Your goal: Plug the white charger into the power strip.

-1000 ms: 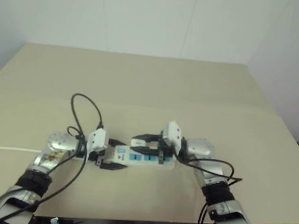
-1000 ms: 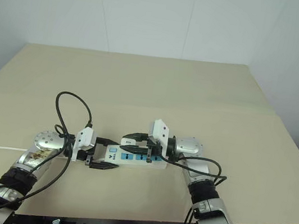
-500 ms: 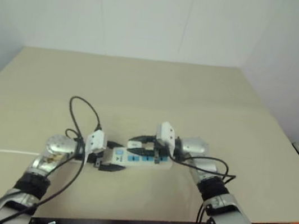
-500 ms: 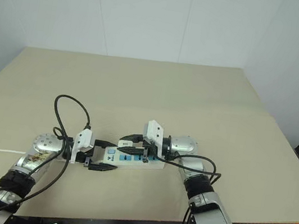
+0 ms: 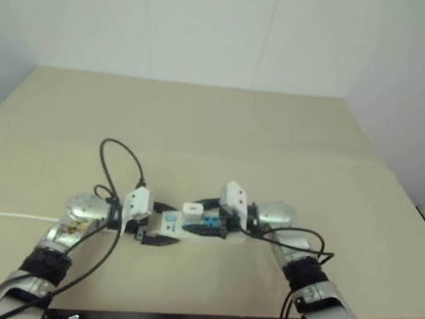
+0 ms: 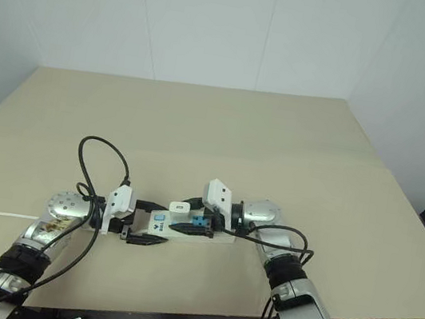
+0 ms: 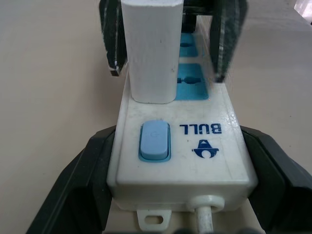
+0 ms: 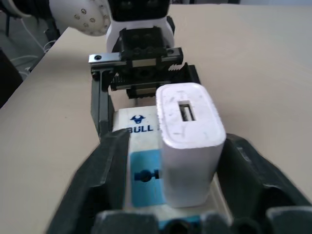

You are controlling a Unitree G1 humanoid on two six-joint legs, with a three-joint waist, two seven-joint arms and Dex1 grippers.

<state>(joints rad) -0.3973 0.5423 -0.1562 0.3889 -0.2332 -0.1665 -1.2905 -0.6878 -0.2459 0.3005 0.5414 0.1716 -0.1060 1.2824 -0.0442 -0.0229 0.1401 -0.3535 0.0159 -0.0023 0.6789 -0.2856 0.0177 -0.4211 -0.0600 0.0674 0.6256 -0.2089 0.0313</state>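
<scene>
white charger (image 8: 189,141) upright in power strip (image 7: 181,155), socket nearest switch | right gripper (image 8: 187,190) released, fingers flanking it (apart) | left gripper (image 7: 180,187) clamps strip's switch end | strip runs gripper-to-gripper on surface (image 6: 203,117)

From the two head views you look forward and down over the tan table (image 6: 294,156), well back from it. Your left wrist camera sits close, facing along the power strip (image 7: 180,156) from its switch end toward the white charger (image 7: 151,48). Your right wrist camera faces the opposite way, equally near. Both share that charger and strip.
</scene>
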